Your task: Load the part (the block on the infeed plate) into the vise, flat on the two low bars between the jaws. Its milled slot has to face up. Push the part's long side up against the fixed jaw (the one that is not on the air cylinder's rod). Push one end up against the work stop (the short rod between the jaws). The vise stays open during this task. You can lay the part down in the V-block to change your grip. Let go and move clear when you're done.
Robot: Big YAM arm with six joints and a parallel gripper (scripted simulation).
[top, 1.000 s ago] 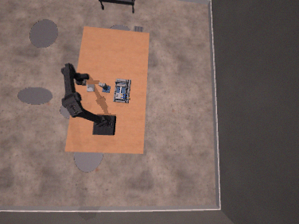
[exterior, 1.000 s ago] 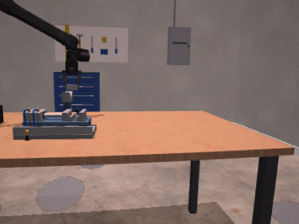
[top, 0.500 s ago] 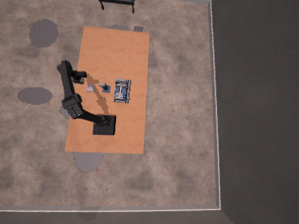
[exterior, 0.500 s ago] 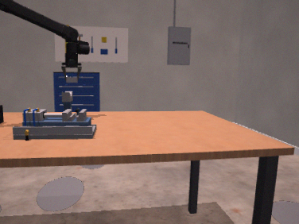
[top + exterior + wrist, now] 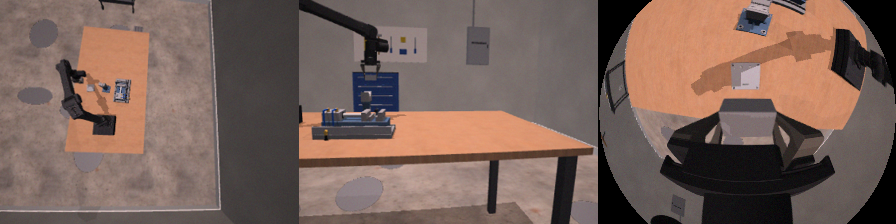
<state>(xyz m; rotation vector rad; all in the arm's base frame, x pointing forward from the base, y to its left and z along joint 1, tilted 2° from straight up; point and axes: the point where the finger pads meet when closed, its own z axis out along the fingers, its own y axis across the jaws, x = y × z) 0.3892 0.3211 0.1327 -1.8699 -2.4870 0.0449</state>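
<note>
Grey walls back a wooden table where a gripper, its fingers closed on the block, hangs high near the table's edge. From the block, the vise lies past the infeed plate and V-block, well apart. The block's longer visible side spans finger to finger; its slot cannot be made out. The lone arm must likely carry it across, above the V-block, to the open vise jaws.
</note>
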